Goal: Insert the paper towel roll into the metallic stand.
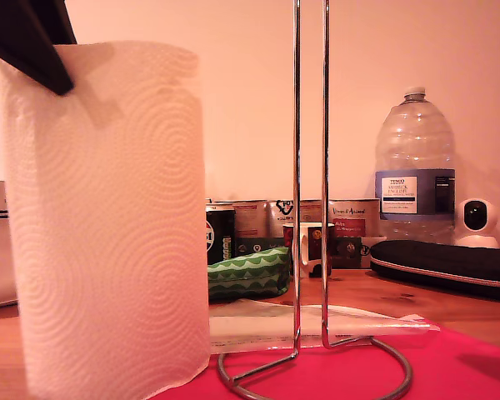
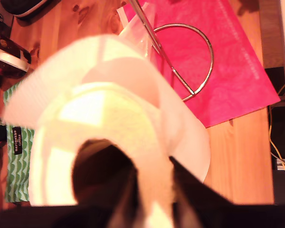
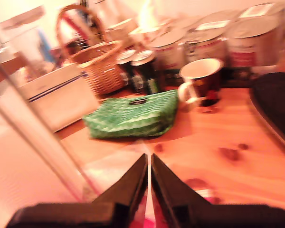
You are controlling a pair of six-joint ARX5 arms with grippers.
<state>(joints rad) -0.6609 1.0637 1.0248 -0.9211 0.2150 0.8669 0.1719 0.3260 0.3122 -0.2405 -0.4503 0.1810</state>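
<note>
The paper towel roll [image 1: 108, 225] is a tall white embossed cylinder at the exterior view's left, its lower end down at table level. My first gripper [image 1: 33, 50] is shut on the roll's top rim. The first wrist view looks down on the roll [image 2: 114, 109], with one finger in the hollow core and the other outside my first gripper [image 2: 152, 166]. The metallic stand [image 1: 310, 167] rises just beside the roll, apart from it, its ring base [image 2: 199, 52] on a pink mat. My second gripper [image 3: 148, 159] is shut on nothing, low over the table, with the stand's rods [image 3: 38, 128] blurred beside it.
A pink mat [image 1: 458, 367] and a clear plastic bag [image 1: 317, 325] lie under and behind the stand. Behind it are a green pouch [image 1: 250, 273], a mug [image 1: 310, 246], several cans [image 1: 250, 221], a water bottle [image 1: 415, 167], a black case [image 1: 450, 262], a wicker basket [image 3: 92, 66] and a white box [image 3: 57, 99].
</note>
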